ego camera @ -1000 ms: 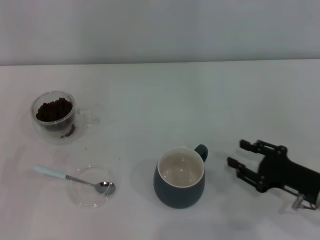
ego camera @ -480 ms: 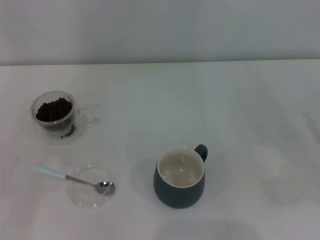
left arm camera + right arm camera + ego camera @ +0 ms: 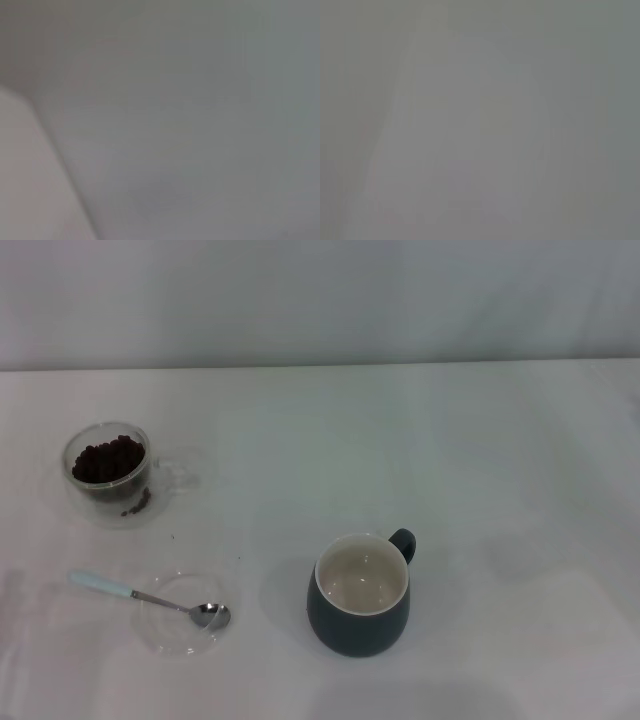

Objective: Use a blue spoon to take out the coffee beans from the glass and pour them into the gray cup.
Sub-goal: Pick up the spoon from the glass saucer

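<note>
Neither of my grippers shows in the head view, and both wrist views give only a featureless grey blur; so I cannot tell whether my left fingers or my right fingers stand apart or together, nor where either arm hangs.

On the white table (image 3: 480, 440) the task's things lie untouched; the glass (image 3: 108, 473) stands upright at the far left, its clear side handle turned toward the table's middle, and the coffee beans (image 3: 108, 458) fill its inner bowl as a dark heap; a few beans seem to sit lower down, near the base on the handle side, though I cannot tell whether they are inside the double wall or only a reflection.

Nearer to me, and on the same left side, the blue spoon (image 3: 150, 598) lies flat; its pale handle points out to the left and slightly away from me, its metal bowl rests on the nearer right part of a flat clear dish (image 3: 165, 630), and its neck crosses the dish's rim; the spoon's bowl looks bare of beans.

The gray cup (image 3: 360, 597) stands upright near the middle of the table, well apart from both the glass and the spoon; its loop handle points to the far right, and its cream inside shows no beans.
</note>
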